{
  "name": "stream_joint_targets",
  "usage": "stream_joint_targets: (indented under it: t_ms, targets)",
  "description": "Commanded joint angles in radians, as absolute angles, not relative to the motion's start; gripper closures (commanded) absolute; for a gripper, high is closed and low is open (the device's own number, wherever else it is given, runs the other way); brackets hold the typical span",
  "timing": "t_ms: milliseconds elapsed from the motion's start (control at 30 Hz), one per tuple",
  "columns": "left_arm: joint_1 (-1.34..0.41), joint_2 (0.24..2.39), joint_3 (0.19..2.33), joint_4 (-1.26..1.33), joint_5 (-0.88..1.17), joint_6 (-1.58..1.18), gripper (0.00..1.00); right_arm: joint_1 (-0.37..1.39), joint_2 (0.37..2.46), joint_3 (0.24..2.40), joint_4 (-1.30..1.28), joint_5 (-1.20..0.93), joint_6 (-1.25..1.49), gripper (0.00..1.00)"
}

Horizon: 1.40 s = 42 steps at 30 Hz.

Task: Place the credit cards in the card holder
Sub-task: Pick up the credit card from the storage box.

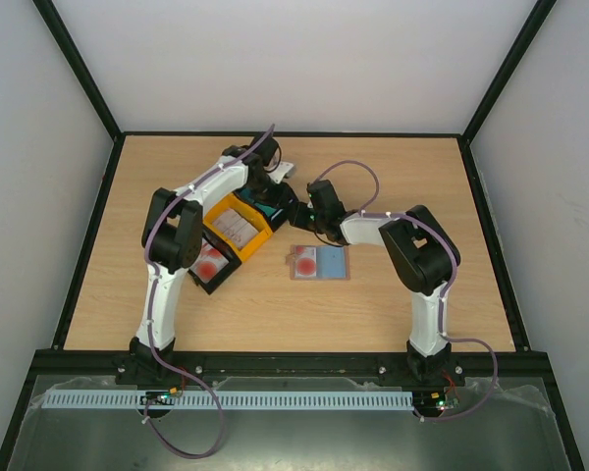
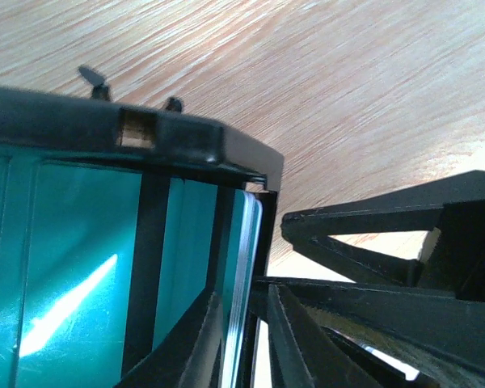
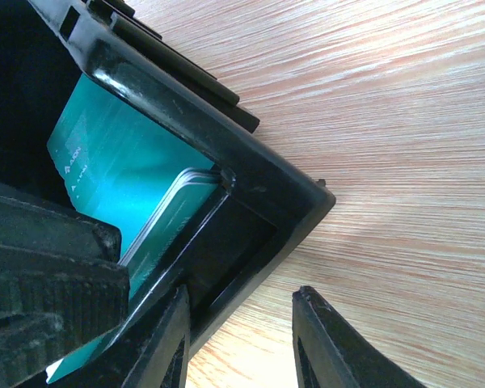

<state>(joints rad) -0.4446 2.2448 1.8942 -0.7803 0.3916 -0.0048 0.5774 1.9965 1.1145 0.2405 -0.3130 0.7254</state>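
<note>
Red tray point(image 1: 198, 280): black, left of centre in the top view, holding a red-and-white card point(image 1: 211, 263).
Yellow tray point(image 1: 251, 245): just up and right of it, touching, with beige cards point(image 1: 238, 226) inside.
Left arm: reaches up over both trays to the teal tray point(image 2: 186, 136) at upper centre.
Left gripper point(image 2: 238, 356): fingers point(image 2: 178, 356) nearly pressed together. One teal card point(image 2: 246, 259) stands on edge between them but is not pinched.
Teal card: tilted up against the tray's right wall, with one rounded corner showing at the tray corner in the right wrist view.
Teal cards point(image 2: 73, 267): the rest lie flat in the tray, glossy, with a streak of glare.
Right gripper point(image 3: 242, 293): fingers spread and holding nothing. They straddle the teal tray's corner, the left finger under or inside the wall and the right finger outside. Bare wood shows between that finger and the wall.
Contact, right gripper: I cannot tell whether the left finger touches the wall.
The two grippers: close together at the same tray, and the right one's black frame fills the lower right of the left wrist view.
Holder point(image 1: 332, 263): lies open and flat on the table point(image 1: 402, 177) at centre, below the right gripper and apart from the trays.
Holder contents: a red card point(image 1: 304, 262) on the left half, and a pale blue-grey right half.
</note>
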Motion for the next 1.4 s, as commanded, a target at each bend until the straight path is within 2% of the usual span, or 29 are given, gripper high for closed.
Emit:
stream_joint_targets:
  t_ms: [0,100,300,533,633,800,1033,1367]
  targets:
    - [-0.445,2.229,1.872,-0.807,0.355,-0.020,0.78,0.583,1.985,1.105,0.217,-0.279,0.720,0.64]
    - [-0.445,2.226,1.872,-0.796,0.345,-0.018,0.73,0.583,1.973,1.098,0.216,-0.275,0.718,0.64]
    - [-0.445,2.220,1.867,-0.776,0.386,-0.021,0.68,0.580,1.934,1.066,0.217,-0.275,0.721,0.64]
    - [-0.462,2.225,1.852,-0.757,0.298,-0.028,0.56,0.566,1.846,0.989,0.220,-0.264,0.726,0.64]
    - [-0.485,2.250,1.864,-0.770,0.232,-0.020,0.54,0.562,1.805,0.954,0.219,-0.258,0.728,0.64]
    - [-0.510,2.282,1.884,-0.799,0.163,-0.010,0.55,0.558,1.762,0.908,0.217,-0.249,0.737,0.64]
    - [-0.530,2.251,1.885,-0.820,0.230,0.026,0.63,0.555,1.751,0.885,0.210,-0.241,0.739,0.63]
    - [-0.533,2.209,1.883,-0.825,0.223,0.024,0.69,0.555,1.776,0.887,0.219,-0.259,0.738,0.63]
